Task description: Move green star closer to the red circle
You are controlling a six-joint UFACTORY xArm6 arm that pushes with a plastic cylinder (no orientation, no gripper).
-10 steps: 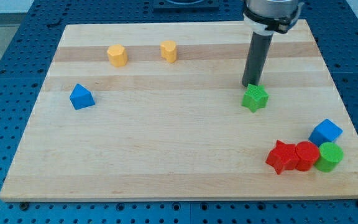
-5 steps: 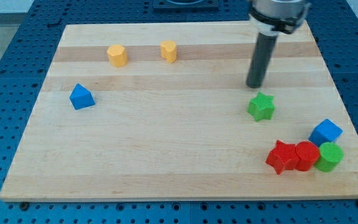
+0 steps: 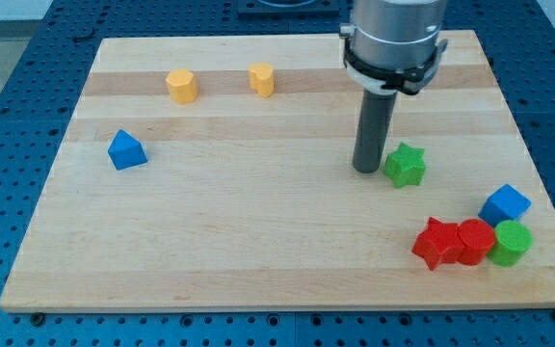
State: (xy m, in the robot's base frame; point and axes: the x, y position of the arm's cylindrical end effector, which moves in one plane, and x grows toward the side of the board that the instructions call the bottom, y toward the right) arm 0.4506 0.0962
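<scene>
My tip (image 3: 366,170) parked just left of the green star (image 3: 406,165), maybe touching, hard to tell. No gripper, nothing grasped. Star well up-left of the red circle (image 3: 474,241).

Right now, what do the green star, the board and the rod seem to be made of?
The green star looks like matte moulded or printed plastic: uniform colour, soft edges, no shine. The board seems light wood with a smooth finish, showing grain and lengthwise bands of differing tone. The rod, ending at my tip just left of the star, looks like dark matte metal or plastic; I cannot tell which.
</scene>
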